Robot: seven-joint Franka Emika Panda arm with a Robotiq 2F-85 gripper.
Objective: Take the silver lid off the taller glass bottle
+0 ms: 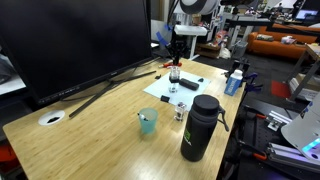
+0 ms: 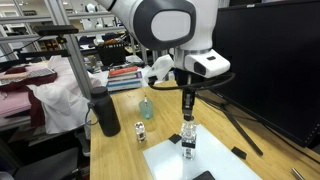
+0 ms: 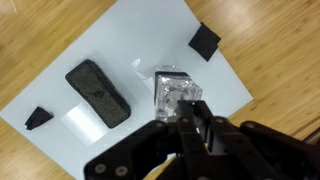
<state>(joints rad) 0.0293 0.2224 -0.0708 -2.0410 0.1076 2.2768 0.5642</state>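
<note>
The taller glass bottle (image 1: 175,77) stands on a white sheet (image 1: 160,90). It also shows in the other exterior view (image 2: 188,137) and in the wrist view (image 3: 170,92) as clear glass. My gripper (image 1: 176,62) (image 2: 187,116) (image 3: 190,128) hangs straight down right over the bottle's top. Its fingers are drawn together to a narrow gap at the neck. The silver lid is hidden between the dark fingers. No lid shows on the glass in the wrist view.
A black flask (image 1: 200,127) (image 2: 105,112), a teal cup (image 1: 148,122) (image 2: 147,107) and a squat glass jar (image 1: 181,112) (image 2: 140,129) stand nearer the table's front. A black block (image 3: 98,92) and small black pieces (image 3: 205,40) lie on the sheet. A monitor stand's legs (image 1: 110,88) run beside it.
</note>
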